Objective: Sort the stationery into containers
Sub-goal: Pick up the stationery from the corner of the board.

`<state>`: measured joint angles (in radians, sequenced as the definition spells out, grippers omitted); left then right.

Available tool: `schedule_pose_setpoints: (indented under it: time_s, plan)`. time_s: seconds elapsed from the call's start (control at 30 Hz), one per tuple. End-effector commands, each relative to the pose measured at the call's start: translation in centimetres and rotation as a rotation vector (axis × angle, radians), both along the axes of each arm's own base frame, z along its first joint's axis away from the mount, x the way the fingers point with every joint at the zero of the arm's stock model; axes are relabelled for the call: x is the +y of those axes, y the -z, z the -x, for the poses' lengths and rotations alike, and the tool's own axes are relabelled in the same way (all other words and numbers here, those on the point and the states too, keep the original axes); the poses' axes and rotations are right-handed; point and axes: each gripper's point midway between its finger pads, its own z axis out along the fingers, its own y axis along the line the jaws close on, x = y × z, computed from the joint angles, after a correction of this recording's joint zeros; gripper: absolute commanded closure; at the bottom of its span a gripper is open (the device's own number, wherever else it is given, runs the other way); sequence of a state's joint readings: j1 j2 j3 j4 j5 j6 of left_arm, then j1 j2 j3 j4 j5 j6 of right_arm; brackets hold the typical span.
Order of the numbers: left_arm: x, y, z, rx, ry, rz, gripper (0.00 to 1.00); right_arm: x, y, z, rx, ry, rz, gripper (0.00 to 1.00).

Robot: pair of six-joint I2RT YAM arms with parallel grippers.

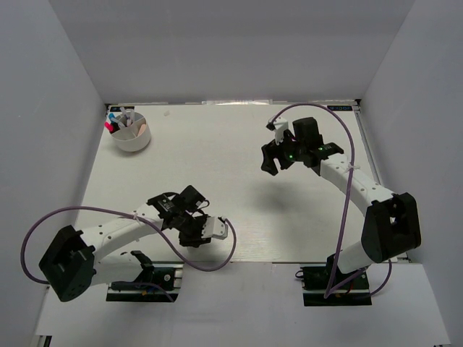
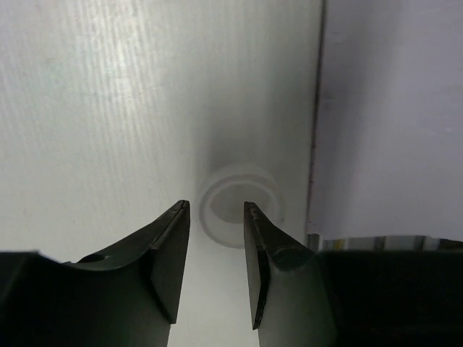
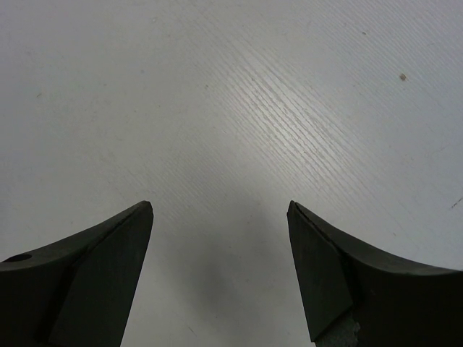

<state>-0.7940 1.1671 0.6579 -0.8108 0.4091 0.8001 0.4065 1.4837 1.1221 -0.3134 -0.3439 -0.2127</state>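
At the table's (image 2: 108,108) near edge | left gripper (image 2: 217,205) half-parted, empty, over tape ring (image 2: 231,181) | right gripper (image 3: 220,205) wide, empty | we risk an off-centre pinch flicking it away

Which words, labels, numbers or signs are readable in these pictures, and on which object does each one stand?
No text can be read in any view.
Small blue strip at the far right edge of the table: it may carry marks, but they are too small to read.
White tub: no print visible.
Tape ring: plain, no print visible.
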Motion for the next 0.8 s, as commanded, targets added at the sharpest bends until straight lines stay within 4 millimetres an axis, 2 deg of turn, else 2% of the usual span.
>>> schedule_pose_setpoints:
  time_s: [0.0,0.17,0.33,0.5,0.6,0.77]
  plan:
    - [-0.7,0.2,-3.1,-0.145,-0.094,-0.002,0.54,-0.1,-1.2,0.4,-0.019,-0.007,-0.022,0.2]
    - [0.1,1.1,-3.8,-0.183,-0.117,-0.043,0.56,-0.2,-1.1,0.8,-0.017,-0.011,-0.021,0.2]
    - [1.0,2.5,-1.5,-0.094,-0.049,-0.073,0.56,-0.4,-1.2,0.8,-0.024,-0.012,-0.019,0.2]
    - [1.7,3.0,-0.7,-0.087,-0.039,-0.078,0.56,-0.4,-1.2,0.8,-0.02,-0.015,-0.02,0.2]
    - [1.5,2.6,-0.5,-0.08,-0.036,-0.061,0.56,-0.2,-1.2,1.0,-0.019,-0.024,-0.02,0.2]
    - [0.1,0.3,-1.4,-0.082,-0.07,0.002,0.56,-0.3,-1.2,0.9,-0.019,-0.023,-0.018,0.2]
